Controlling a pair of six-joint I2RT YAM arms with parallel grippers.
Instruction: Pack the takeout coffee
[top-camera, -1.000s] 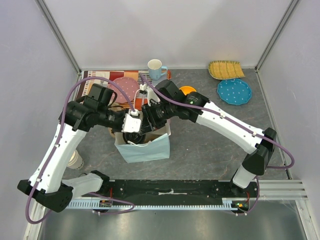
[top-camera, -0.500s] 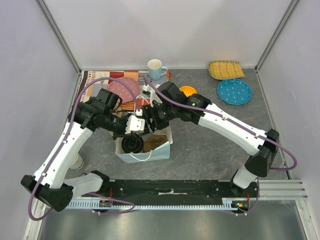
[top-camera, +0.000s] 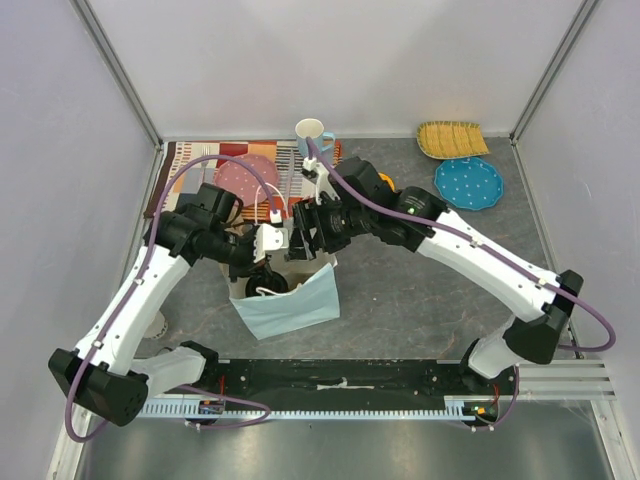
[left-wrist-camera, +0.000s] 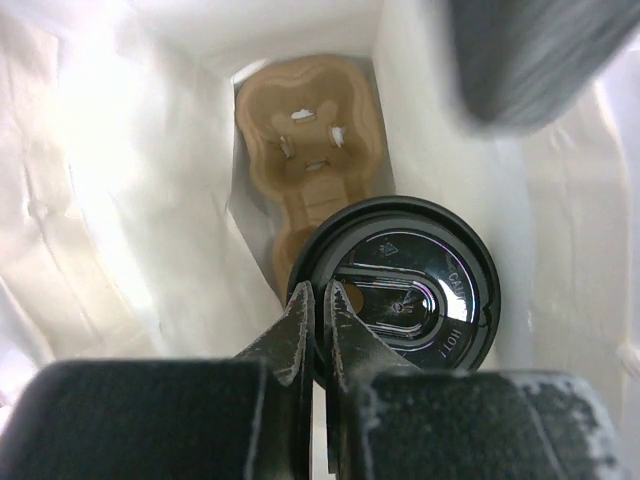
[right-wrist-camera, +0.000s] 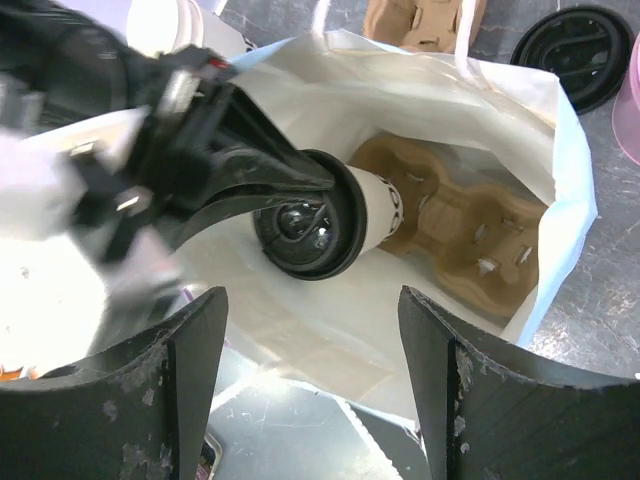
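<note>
The takeout coffee (right-wrist-camera: 372, 212), an off-white paper cup with a black lid (left-wrist-camera: 410, 295), hangs tilted inside the open light-blue paper bag (top-camera: 295, 305). My left gripper (left-wrist-camera: 322, 300) is shut on the lid's rim, reaching into the bag from the left (top-camera: 262, 268). A brown cardboard cup carrier (left-wrist-camera: 310, 150) lies on the bag's floor beyond the cup. My right gripper (right-wrist-camera: 310, 300) hovers open above the bag's mouth with nothing between its fingers (right-wrist-camera: 195, 380); in the top view it is over the bag's far edge (top-camera: 305, 235).
A light-blue mug (top-camera: 311, 133) stands at the back. A pink plate (top-camera: 250, 175) lies on a striped mat (top-camera: 185, 160). A blue dotted plate (top-camera: 468, 183) and a yellow woven tray (top-camera: 452, 139) sit far right. A second carrier (right-wrist-camera: 420, 20) and a loose black lid (right-wrist-camera: 572, 42) lie beyond the bag.
My right gripper has opened wide and drawn back from the bag's mouth toward the far side. My left gripper has kept its grip and carried the cup deeper into the bag.
</note>
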